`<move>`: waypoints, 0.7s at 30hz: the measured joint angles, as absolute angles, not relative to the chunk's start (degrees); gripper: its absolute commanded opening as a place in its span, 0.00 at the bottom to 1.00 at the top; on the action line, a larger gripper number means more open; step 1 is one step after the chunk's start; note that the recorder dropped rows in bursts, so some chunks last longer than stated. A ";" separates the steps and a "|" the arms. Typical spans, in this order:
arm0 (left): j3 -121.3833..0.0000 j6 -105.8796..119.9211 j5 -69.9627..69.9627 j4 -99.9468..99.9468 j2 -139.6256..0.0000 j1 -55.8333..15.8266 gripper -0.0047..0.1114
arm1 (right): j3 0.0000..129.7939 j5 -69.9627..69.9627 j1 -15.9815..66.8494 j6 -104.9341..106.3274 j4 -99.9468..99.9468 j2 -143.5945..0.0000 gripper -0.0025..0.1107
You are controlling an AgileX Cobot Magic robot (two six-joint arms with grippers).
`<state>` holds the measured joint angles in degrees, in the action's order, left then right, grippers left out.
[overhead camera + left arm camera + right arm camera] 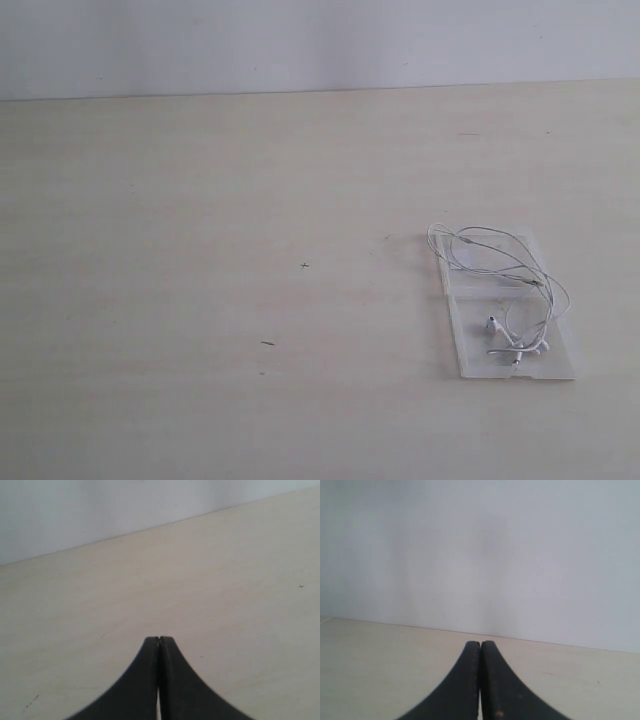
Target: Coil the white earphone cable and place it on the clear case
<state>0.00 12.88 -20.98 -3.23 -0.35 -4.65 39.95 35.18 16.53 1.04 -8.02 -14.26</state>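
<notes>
White earphone cable (500,265) lies in a loose tangle on the clear case (562,364), not a tidy coil. Its loops drape over both hinged halves, and one loop spills past the case edge onto the table (200,300). The two earbuds (492,323) rest on the half nearer the camera, close together, with the thin leads running up from them across the hinge line. The case lies flat and opened out on the pale wooden table, toward the right side of the exterior view, with a plain light wall (300,40) beyond the far edge.

I see my left pincer (159,639) with its dark jaws pressed together and nothing between them, above bare tabletop. A small cross mark (300,586) shows on the wood out beyond its tips. My right pincer (480,642) is likewise closed tight on nothing and faces the wall over the table's far edge.

Neither wrist camera catches the cable or the case, and neither pincer shows in the exterior view, so I cannot tell how far the cable lies from either one; it touches neither.
</notes>
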 measured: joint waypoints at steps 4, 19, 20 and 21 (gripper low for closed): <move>0.00 13.02 -20.98 -3.23 -0.35 -4.65 0.04 | 39.95 35.18 16.53 1.04 -8.02 -14.26 0.02; 0.00 13.02 -20.98 -3.23 -0.35 -4.65 0.04 | 32.06 28.59 16.31 8.50 -4.81 -11.76 0.02; 0.00 13.02 -20.98 -3.23 -0.35 -4.65 0.04 | 29.62 26.99 16.04 9.20 -4.81 -10.55 0.02; 0.00 13.02 -21.09 -3.23 -0.35 -4.65 0.04 | 27.63 25.73 15.90 9.45 -4.55 -9.51 0.02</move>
<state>0.00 13.02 -21.09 -3.23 -0.35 -4.65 27.63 25.73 15.90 9.45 -4.55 -9.51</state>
